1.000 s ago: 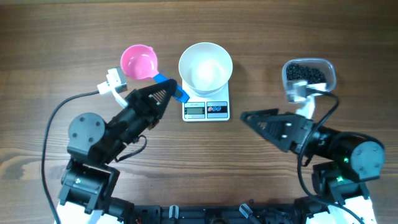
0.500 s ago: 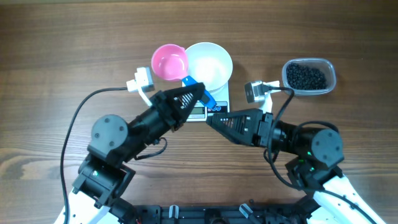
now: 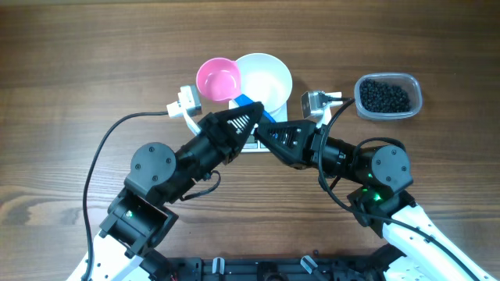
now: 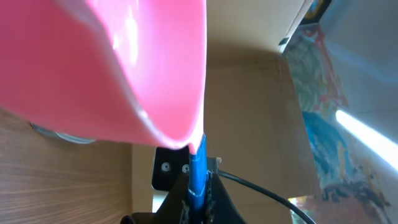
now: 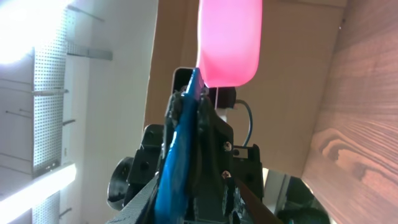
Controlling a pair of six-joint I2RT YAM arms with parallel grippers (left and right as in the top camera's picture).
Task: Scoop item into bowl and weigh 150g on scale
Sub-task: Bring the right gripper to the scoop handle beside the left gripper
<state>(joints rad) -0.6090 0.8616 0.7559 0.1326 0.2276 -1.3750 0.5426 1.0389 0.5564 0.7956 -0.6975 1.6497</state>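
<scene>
The pink scoop (image 3: pixel 218 78) with a blue handle (image 3: pixel 248 103) hangs empty beside the white bowl (image 3: pixel 266 78). The bowl stands on the scale (image 3: pixel 248 148), which the arms mostly hide. My left gripper (image 3: pixel 250 118) is shut on the handle (image 4: pixel 198 174), under the scoop cup (image 4: pixel 124 62). My right gripper (image 3: pixel 263 132) meets it tip to tip. The handle (image 5: pixel 180 155) runs between its narrowed jaws, touching one finger, with a gap at the other. The scoop (image 5: pixel 229 43) sticks out beyond them. The black beads (image 3: pixel 384 95) lie in a clear tub.
The clear tub (image 3: pixel 415 87) sits at the right rear, away from both arms. A white camera block (image 3: pixel 186 101) and its cable stick out from the left wrist. Another (image 3: pixel 314 102) rides on the right wrist, close to the bowl.
The left arm carried the scoop right, up against the bowl. The right arm swung left from near the tub to the scoop handle, and its jaws narrowed around it.
</scene>
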